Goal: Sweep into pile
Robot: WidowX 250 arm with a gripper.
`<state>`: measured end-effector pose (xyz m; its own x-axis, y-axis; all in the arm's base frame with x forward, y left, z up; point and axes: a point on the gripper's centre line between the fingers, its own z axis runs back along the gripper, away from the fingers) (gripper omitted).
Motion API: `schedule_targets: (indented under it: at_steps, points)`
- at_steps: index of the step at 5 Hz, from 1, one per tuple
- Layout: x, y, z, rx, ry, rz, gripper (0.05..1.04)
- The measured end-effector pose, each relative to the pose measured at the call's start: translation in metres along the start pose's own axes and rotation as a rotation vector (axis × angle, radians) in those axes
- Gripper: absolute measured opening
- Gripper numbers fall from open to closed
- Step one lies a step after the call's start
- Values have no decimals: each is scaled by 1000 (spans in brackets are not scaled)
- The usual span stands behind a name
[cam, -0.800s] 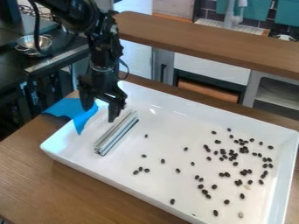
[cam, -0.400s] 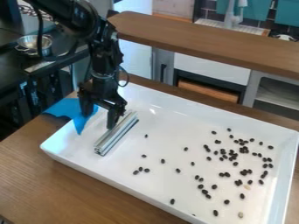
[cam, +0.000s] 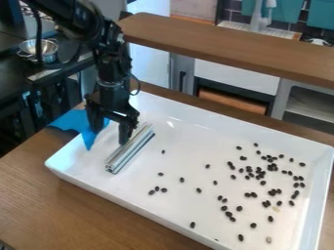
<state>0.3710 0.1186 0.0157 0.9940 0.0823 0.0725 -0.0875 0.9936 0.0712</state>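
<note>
Hanging over the left end of the white tray [cam: 177,149], claw [cam: 109,134] points down, its two fingers apart, a visible gap between them, nothing clamped. Right-hand finger in view has its tip at the side of a silver metal bar [cam: 130,149]; can't tell if they touch. Other finger is in front of the blue cloth [cam: 73,120], which lies across the tray's left edge. Bar lies flat on tray floor, slanted, one end toward the camera.

Dark beans [cam: 260,175] lie scattered on the tray floor, all right of the bar: thickest in the right half, loose cluster plus strays around it. Small group of three [cam: 157,189] nearer the bar, single ones between. Two pale beans [cam: 269,239] near the tray's front right.

Tray sits on a brown wooden counter [cam: 72,210]. Behind it, a raised wooden ledge [cam: 228,51]. Metal bowl [cam: 38,48] at upper left, on a dark surface.
</note>
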Motion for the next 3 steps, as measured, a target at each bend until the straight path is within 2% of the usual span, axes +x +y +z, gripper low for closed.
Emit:
schedule_targets:
  at_steps: [1, 2, 3]
  points:
    - [-1, -5, 4, -38, 5, -9, 998]
    - [3, -7, 23, -45, -39, -25, 998]
    - [2, -9, 21, -44, -42, -28, 997]
